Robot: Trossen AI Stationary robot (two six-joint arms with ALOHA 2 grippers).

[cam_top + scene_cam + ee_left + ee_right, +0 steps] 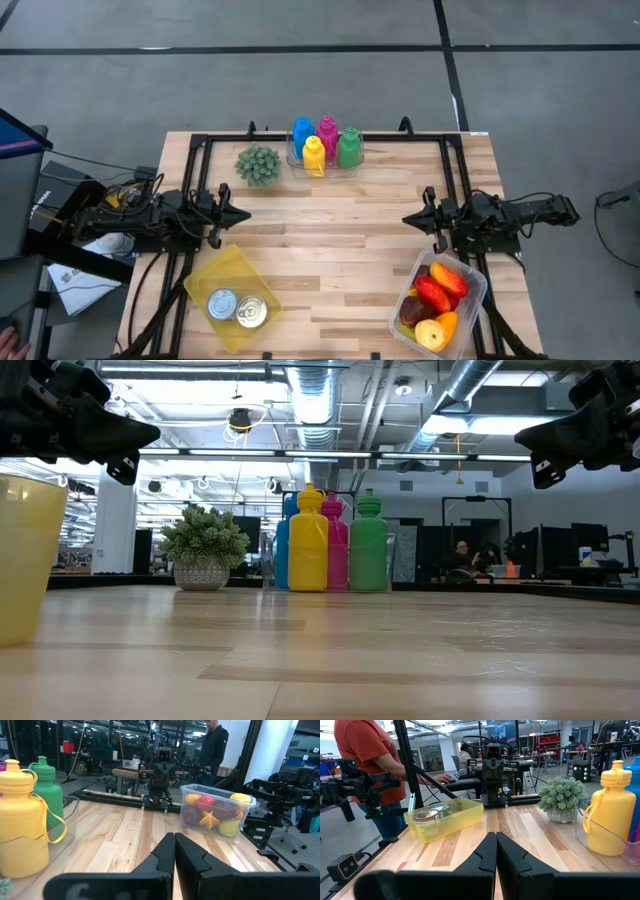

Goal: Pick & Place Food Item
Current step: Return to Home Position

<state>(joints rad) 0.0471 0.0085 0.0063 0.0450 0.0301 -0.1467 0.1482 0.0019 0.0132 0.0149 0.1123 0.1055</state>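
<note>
Left gripper [243, 214] and right gripper [407, 218] hang empty, jaws pressed together; the fruit [437, 292] in the bin [481, 284] beside the right jaws looks light, slick, best pinched mid-body.

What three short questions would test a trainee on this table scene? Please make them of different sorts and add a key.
1. True or false: the yellow bin holds two cans.
2. The food lies in: A) the clear bin, B) the yellow bin, C) neither.
3. Fill in: the left gripper and the right gripper both have their fingers ____.
Key: 1 true; 2 A; 3 shut.
</note>
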